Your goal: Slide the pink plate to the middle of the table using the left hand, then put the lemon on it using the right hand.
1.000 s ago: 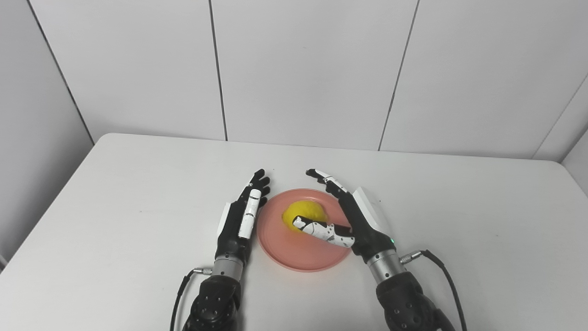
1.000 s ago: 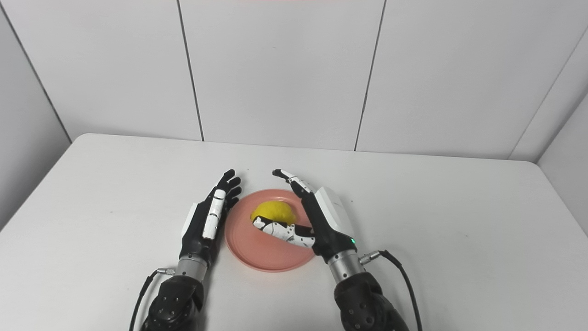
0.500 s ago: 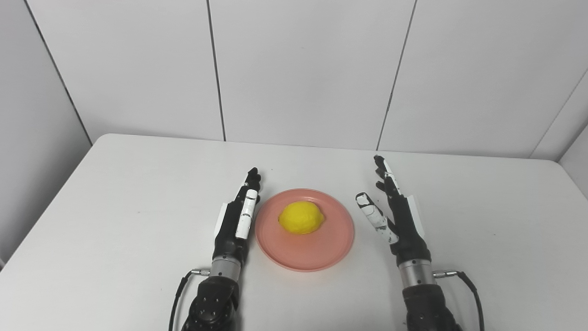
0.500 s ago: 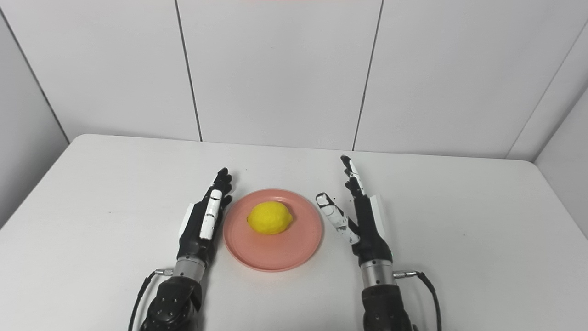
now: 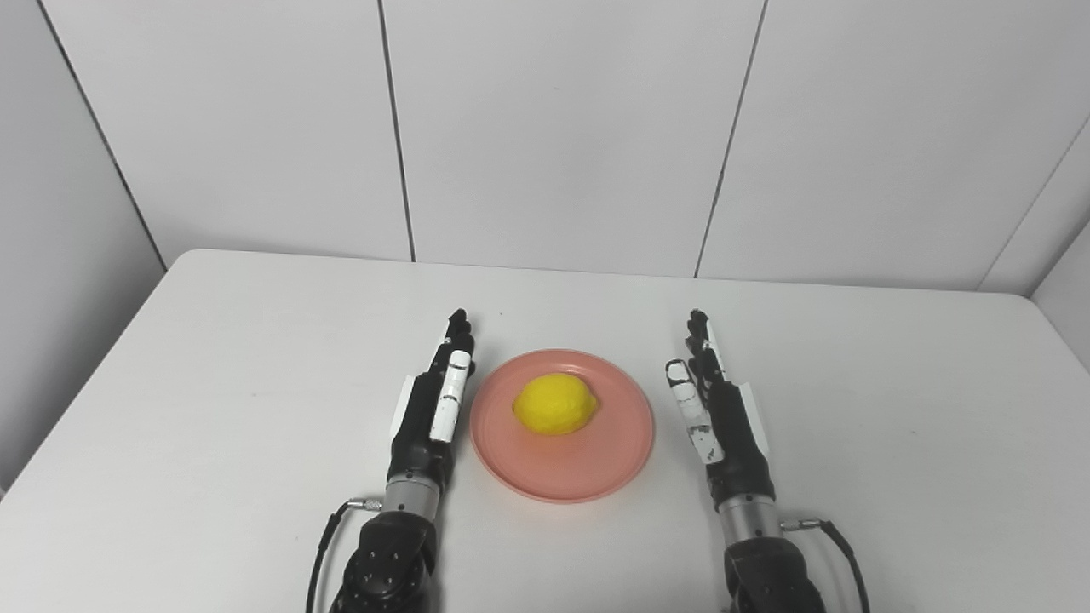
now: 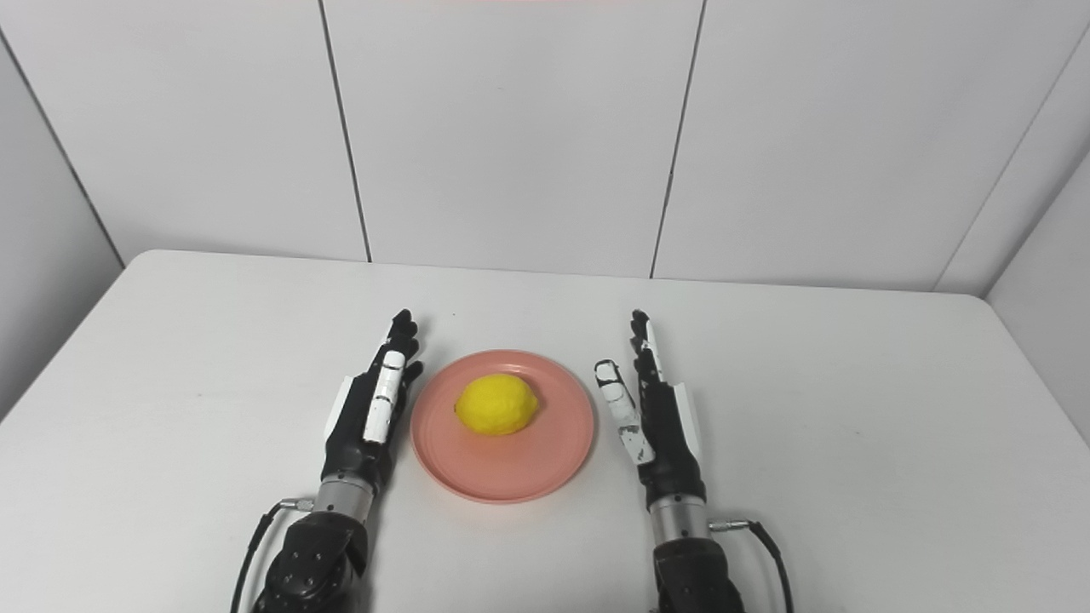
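A pink plate (image 5: 596, 468) sits near the middle of the white table, a little toward the front. On its far half rests a yellow lemon (image 5: 554, 404). My left hand (image 5: 428, 411) lies just left of the plate's rim, fingers straight and pointing away, holding nothing. To the right of the plate my right hand (image 5: 724, 417) stands on edge, apart from the rim, fingers stretched out and empty.
The white table (image 5: 213, 358) runs to grey wall panels at the back, with its rounded far corners in view. Cables trail from both wrists near the front edge. Nothing else stands on the table.
My right hand let go of the lemon, drew back off the plate to its right side and straightened. My left hand shifted slightly left and back. The lemon stays on the plate.
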Motion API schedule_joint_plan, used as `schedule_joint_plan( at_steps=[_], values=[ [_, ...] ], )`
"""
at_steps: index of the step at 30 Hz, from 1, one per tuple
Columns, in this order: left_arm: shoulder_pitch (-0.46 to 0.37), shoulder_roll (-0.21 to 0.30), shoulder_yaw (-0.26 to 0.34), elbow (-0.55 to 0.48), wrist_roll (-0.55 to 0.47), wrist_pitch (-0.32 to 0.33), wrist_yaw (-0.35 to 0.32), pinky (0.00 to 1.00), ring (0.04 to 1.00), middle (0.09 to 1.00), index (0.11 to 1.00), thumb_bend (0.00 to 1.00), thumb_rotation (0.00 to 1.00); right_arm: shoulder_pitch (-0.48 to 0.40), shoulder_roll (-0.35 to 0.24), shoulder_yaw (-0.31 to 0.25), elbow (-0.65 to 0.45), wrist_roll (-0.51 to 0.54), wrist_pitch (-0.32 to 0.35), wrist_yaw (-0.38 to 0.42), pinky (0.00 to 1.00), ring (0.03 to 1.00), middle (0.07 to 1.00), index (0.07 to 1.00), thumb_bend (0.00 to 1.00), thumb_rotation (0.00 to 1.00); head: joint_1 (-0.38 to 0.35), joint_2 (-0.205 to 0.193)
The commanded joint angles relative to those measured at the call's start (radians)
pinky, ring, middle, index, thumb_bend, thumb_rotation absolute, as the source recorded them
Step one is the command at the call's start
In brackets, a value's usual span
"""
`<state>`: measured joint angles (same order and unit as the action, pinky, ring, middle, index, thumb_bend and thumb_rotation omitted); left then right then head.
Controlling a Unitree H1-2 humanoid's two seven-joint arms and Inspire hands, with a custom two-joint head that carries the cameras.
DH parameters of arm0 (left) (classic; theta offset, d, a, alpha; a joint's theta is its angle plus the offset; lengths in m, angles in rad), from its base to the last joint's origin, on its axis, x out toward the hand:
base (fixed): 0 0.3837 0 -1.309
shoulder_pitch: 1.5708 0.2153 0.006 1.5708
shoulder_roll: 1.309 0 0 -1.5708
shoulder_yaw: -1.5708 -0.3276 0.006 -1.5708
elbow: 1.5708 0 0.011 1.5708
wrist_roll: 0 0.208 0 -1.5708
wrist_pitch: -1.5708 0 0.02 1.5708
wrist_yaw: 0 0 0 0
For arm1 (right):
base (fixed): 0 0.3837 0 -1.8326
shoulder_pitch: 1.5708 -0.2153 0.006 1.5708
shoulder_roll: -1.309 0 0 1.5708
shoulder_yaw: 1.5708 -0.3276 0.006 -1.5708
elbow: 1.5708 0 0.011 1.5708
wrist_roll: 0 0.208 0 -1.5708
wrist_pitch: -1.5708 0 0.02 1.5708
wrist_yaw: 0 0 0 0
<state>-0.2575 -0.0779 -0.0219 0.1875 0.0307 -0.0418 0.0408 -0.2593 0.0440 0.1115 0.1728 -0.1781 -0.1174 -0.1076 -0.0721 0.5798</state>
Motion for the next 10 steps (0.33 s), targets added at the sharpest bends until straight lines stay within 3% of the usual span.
schedule_joint_plan(
  at_steps=[1, 5, 10],
  values=[
    [-0.009, 0.016, 0.005, -0.013, 0.007, 0.002, 0.002, 1.00, 1.000, 1.000, 0.991, 0.56, 1.00, -0.036, 0.013, 0.002, -0.016, -0.002, -0.023, 0.001, 1.00, 1.000, 1.000, 1.000, 0.66, 1.00, 0.001, 0.001],
    [-0.010, 0.018, 0.006, -0.021, -0.002, 0.017, -0.002, 1.00, 1.000, 1.000, 0.991, 0.58, 1.00, -0.042, 0.014, 0.000, -0.017, 0.049, -0.001, 0.048, 1.00, 1.000, 1.000, 1.000, 0.68, 1.00, 0.002, 0.010],
    [-0.016, 0.024, 0.012, -0.019, -0.025, 0.015, -0.019, 1.00, 1.000, 0.997, 0.981, 0.57, 1.00, -0.049, 0.022, -0.017, 0.009, 0.116, -0.040, 0.074, 1.00, 1.000, 1.000, 1.000, 0.68, 1.00, -0.013, 0.014]
  ],
)
